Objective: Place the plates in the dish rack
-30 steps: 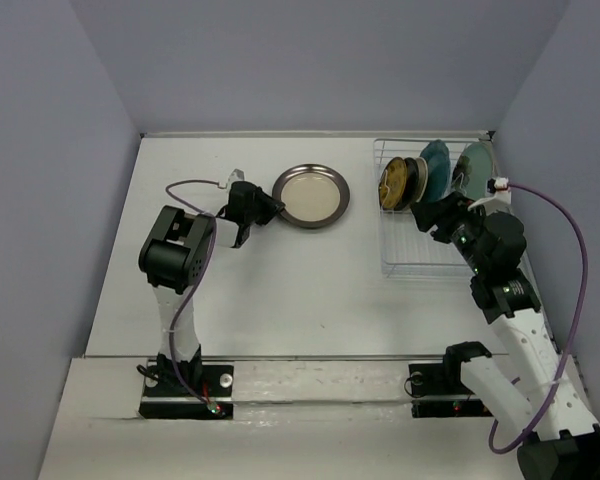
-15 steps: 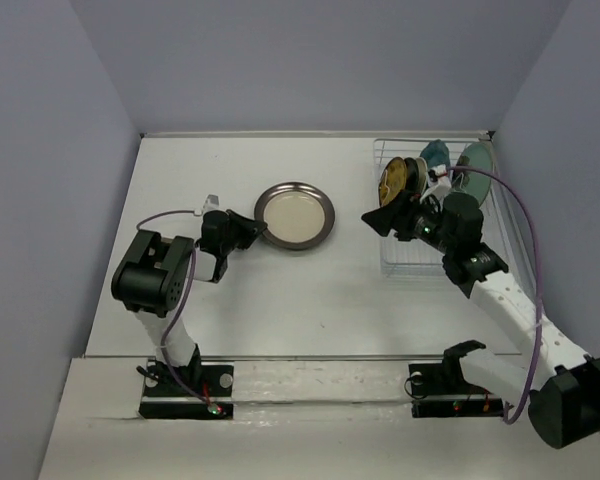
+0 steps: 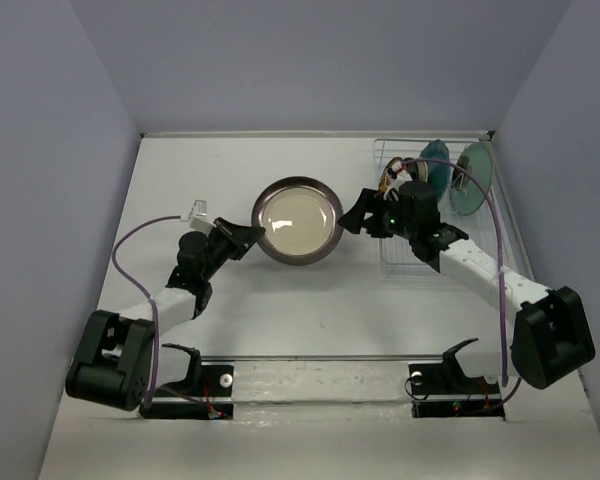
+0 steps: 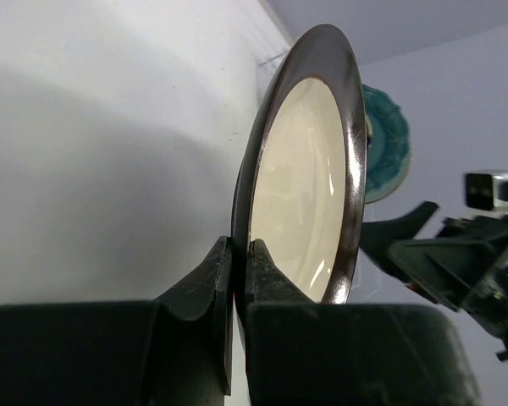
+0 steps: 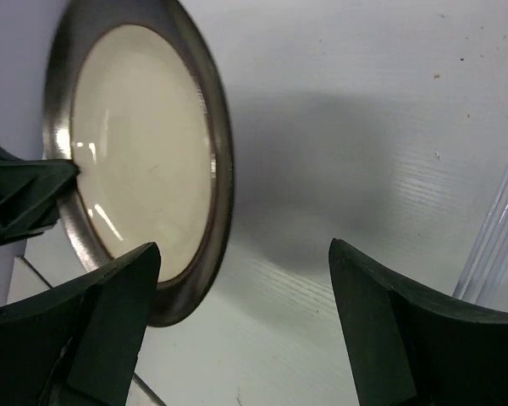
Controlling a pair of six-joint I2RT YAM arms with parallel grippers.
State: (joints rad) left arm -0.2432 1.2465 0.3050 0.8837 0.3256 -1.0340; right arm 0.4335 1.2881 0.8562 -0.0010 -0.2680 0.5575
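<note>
From above, the left gripper is clamped on the rim of the silver-rimmed cream plate at the middle of the frame, the plate tipped so that its cream face looks up at the camera. The right gripper sits just beside the opposite rim with its fingers apart and no contact visible. The dish rack stands at the upper right of the white counter, with the dark teal scalloped plate and the pale teal plate upright in it; the right arm hides much of the rack's nearer part. In the left wrist view, the left gripper at the lower middle is closed tight on the plate's bottom edge, one finger on each face, and the plate stands nearly upright on edge. Behind it at the right are the dark teal scalloped plate and, lower, the right gripper with its dark fingers spread. In the right wrist view, the right gripper is wide apart across the bottom of the frame, the plate filling the upper left beyond its fingers without touching either. The left gripper pinches the rim at the left edge, and clear wire of the dish rack shows at the right edge.
</note>
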